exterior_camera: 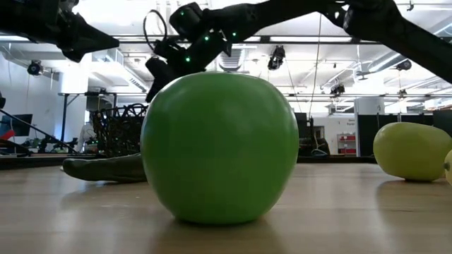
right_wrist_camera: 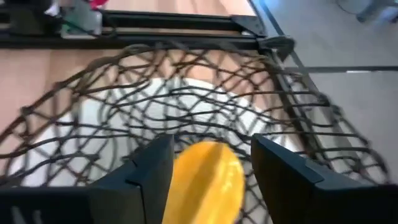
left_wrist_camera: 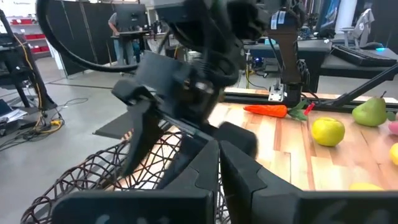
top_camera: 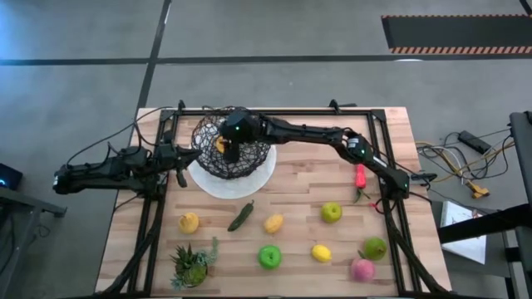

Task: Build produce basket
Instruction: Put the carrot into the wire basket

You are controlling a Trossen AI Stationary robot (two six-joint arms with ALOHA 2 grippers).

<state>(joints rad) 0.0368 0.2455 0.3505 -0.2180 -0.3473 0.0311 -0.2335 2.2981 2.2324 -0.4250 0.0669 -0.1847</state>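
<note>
The pale butcher-block table (top_camera: 299, 199) carries a white plate (top_camera: 218, 183) near its far left. Toward the near edge from the plate lie a yellow-orange fruit (top_camera: 189, 222), a dark green pepper (top_camera: 241, 216), a yellow piece (top_camera: 273, 223), a green apple (top_camera: 269, 257) and a spiky potted plant (top_camera: 193, 264). Well to the plate's right lie a red piece (top_camera: 360, 176), a green fruit (top_camera: 332, 213), a lemon (top_camera: 321, 253), a pear (top_camera: 375, 247) and a pink fruit (top_camera: 362, 269).

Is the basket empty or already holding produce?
Not empty: one yellow-orange piece lies inside the basket, between the right gripper's open fingers. Other produce stays on the table.

Right hand (right_wrist_camera: 208, 168) hangs fingers apart, over the basket; left hand (left_wrist_camera: 217, 162) shut at the left edge.
</note>
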